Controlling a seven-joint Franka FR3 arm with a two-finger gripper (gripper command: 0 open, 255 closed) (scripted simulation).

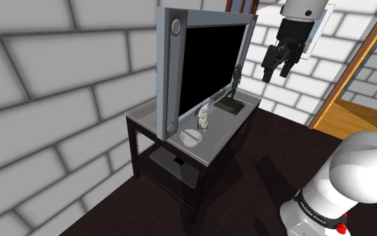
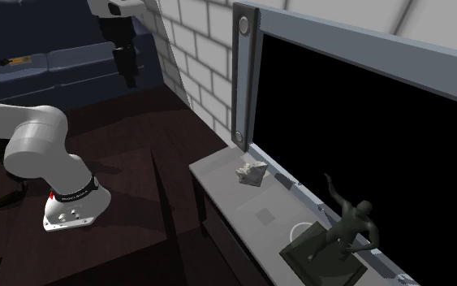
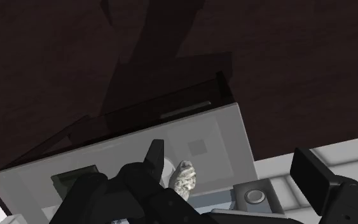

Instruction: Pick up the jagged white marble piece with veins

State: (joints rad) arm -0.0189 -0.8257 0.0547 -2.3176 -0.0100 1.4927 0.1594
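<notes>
Marble piece [image 1: 205,117] [image 2: 252,171] [image 3: 184,176], pale and jagged with grey veining, sits on the grey top of the desk [image 1: 223,133] [image 2: 225,195] [image 3: 126,153]. It lies just in front of the lower frame of a big black-screened television [image 1: 210,60] [image 2: 381,122]. It is toward the end of the desk where the set's grey side bezel with its two round speakers stands. A shallow white dish [image 1: 189,137] lies near it. Farther along, toward the other end of the desk, a dark figurine [image 1: 236,84] [image 2: 350,227] with a raised arm stands on a flat square base.

From where I stand, the pincer [image 1: 280,70] [image 2: 127,69] [image 3: 228,153] hangs high in the air, well apart from the desk and touching nothing. Its two black fingers are spread wide and grip nothing. Looking down along the hand, the marble piece shows far below between the fingers, nearer one than the other. The white arm [image 1: 354,181] [image 2: 40,146] rises from its base on the dark wooden floor [image 1: 260,194] [image 2: 137,162]. Pale brick walls [image 1: 59,100] [image 2: 202,49] stand behind the desk.
</notes>
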